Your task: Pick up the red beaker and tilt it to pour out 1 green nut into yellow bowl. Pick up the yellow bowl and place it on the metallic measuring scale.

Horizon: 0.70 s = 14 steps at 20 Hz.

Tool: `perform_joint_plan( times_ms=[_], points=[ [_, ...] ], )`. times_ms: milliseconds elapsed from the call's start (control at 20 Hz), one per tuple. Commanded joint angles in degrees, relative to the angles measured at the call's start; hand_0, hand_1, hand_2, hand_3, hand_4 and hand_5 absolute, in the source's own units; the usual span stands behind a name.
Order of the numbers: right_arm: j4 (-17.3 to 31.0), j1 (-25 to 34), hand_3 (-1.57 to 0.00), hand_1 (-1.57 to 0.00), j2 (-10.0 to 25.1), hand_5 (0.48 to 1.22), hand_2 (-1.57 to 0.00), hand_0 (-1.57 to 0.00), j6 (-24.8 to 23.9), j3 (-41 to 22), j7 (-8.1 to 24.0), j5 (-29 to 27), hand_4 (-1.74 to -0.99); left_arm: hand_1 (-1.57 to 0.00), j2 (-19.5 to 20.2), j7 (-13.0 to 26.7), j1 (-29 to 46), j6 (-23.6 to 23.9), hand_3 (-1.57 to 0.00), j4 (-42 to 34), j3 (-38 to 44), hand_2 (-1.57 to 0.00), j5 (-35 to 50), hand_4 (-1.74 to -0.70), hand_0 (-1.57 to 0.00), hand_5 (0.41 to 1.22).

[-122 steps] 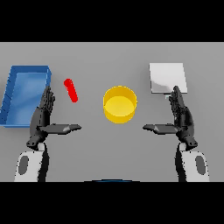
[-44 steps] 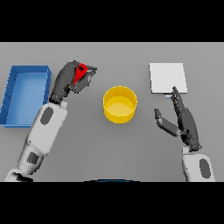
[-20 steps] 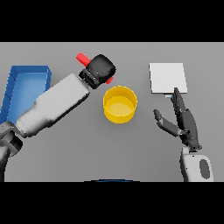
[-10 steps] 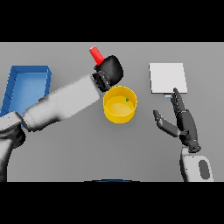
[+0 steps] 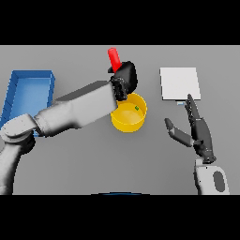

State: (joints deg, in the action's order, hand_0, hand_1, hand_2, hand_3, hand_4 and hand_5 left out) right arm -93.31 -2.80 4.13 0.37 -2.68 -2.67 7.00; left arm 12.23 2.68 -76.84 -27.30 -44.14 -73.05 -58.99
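**Fingers wrapped on beaker, nut in bowl — you're at the handover to step 2**

Fingers of your left hand (image 5: 125, 78) are curled round the red beaker (image 5: 113, 58); you only see its upper end poking up and back past the knuckles, leaning slightly toward the far-left. Just below and to the right of those fingers sits the yellow bowl (image 5: 123, 122), w/ one green nut (image 5: 137, 108) lying inside near its far-right wall. So the pour looks done, as far as you can judge from one nut in the bowl.

Next: you need to get the beaker out of the way w/o tipping more out, then take the bowl and carry it to the metallic measuring scale (image 5: 180, 83), the pale square plate well right of the left fingers, beyond the bowl. Bowl wall is smooth and round, so a rim pinch or a wrap will prob. need care to keep the nut in.

Pose: left forearm reaches diagonally from lower left across the table, hand above the bowl's far-left rim. Right hand (image 5: 197, 133) shows low on the right, fingers straight and apart, thumb out toward the bowl, pointing up at the scale, holding nothing. Blue tray (image 5: 11, 93) sits far left of the left fingers.
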Motion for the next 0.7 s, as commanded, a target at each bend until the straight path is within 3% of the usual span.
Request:
perform_joint_plan(
  times_ms=[0, 300, 400, 450, 550, 650],
  points=[
    [0.17, -0.23, 0.0, 0.0, -0.12, 0.589, 0.0, 0.0, 0.17, -0.06, -0.43, -0.12, -1.268, -1.57, -0.61, -0.33, -0.58, -0.17, -1.57, 0.6, -0.65, -1.57, -0.04, -1.74, -1.57, 1.221],
    [-0.28, 0.27, 0.0, 0.0, -0.59, 0.585, 0.0, 0.0, -0.24, -0.53, 0.42, 0.34, -1.233, -1.57, 0.64, -0.75, -4.54, 1.28, -1.57, 1.35, -2.86, -1.57, 0.7, -1.74, -1.57, 1.221],
    [-0.45, -0.04, 0.0, 0.0, -0.11, 0.59, 0.0, 0.0, -0.01, -0.19, -0.15, 0.07, -1.222, -1.57, 0.87, -0.47, -7.13, 2.72, -1.57, 2.85, -1.98, -1.57, 1.63, -1.74, -1.57, 1.159],
    [-0.18, 0.25, 0.0, 0.0, -0.22, 0.595, 0.0, 0.0, 0.15, -0.07, -0.33, -0.3, -1.219, -1.57, 1.48, -0.31, -8.17, 3.63, -1.57, 3.58, -1.87, -1.57, 1.8, -1.74, -1.57, 1.171],
    [-0.25, 0.23, 0.0, 0.0, -0.19, 0.609, 0.0, 0.0, 0.57, -0.15, -0.85, -0.59, -1.222, -1.27, 3.17, -0.1, -10.9, 6.18, -1.57, 3.76, 0.14, -1.25, 3.15, -1.64, -1.57, 1.189],
    [0.35, 0.54, 0.0, 0.0, -0.55, 0.62, 0.0, 0.0, 1.03, -0.26, -1.29, -1.08, -1.231, -1.38, 5.27, -0.29, -14.93, 8.18, -1.21, 6.1, 1.92, -1.37, 4.19, -1.68, -1.57, 1.201]
  ],
)
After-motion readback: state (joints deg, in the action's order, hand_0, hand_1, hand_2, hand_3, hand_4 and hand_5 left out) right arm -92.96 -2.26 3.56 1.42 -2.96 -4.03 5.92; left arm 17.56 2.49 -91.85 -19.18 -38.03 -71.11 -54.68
